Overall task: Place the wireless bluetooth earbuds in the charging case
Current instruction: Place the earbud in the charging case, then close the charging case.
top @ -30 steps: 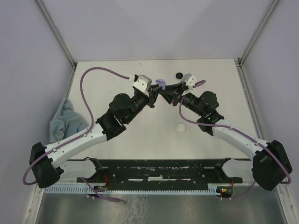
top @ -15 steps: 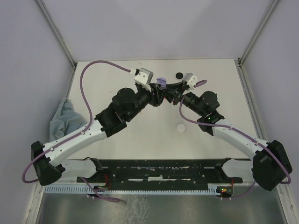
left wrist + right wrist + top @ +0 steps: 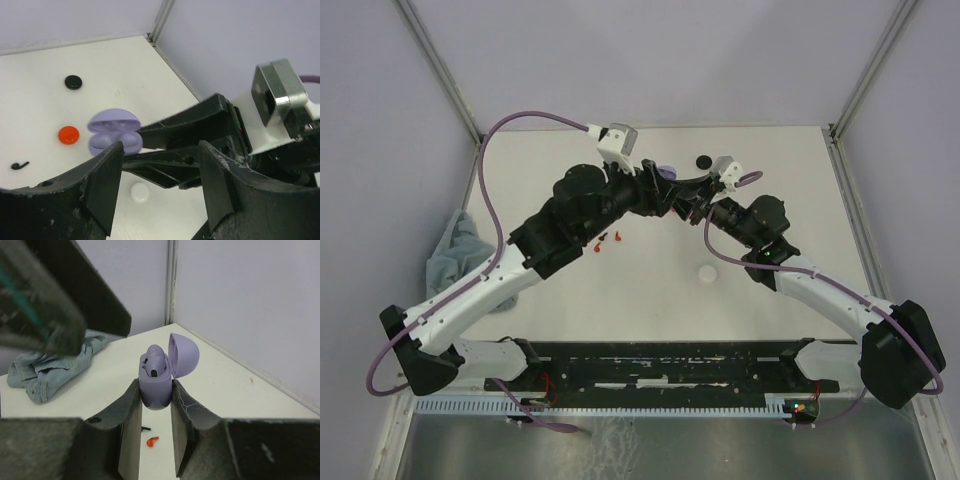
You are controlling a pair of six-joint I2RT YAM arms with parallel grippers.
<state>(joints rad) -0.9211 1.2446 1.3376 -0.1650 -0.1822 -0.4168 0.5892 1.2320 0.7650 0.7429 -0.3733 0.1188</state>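
The lavender charging case (image 3: 157, 385) is held off the table with its lid (image 3: 184, 354) open, and my right gripper (image 3: 155, 390) is shut on its body. Lavender earbuds (image 3: 156, 362) sit in its wells. In the left wrist view the same case (image 3: 115, 131) shows beyond my left gripper (image 3: 160, 182), which is open with nothing between its fingers and stands just short of the case. From above, the case (image 3: 667, 172) is at the far middle where both grippers meet. A red earbud (image 3: 152, 441) and a black earbud (image 3: 145, 428) lie on the table below.
A black case (image 3: 702, 160) sits at the far edge and a white case (image 3: 708, 273) at the centre right. A red case (image 3: 68, 134) and a loose black earbud (image 3: 19, 165) lie near the lavender case. A crumpled blue cloth (image 3: 455, 255) lies at the left edge.
My left gripper has gone from shut at the case to open. The left arm has swung further in over the table, uncovering the red earbuds. The right gripper has kept still with the case.
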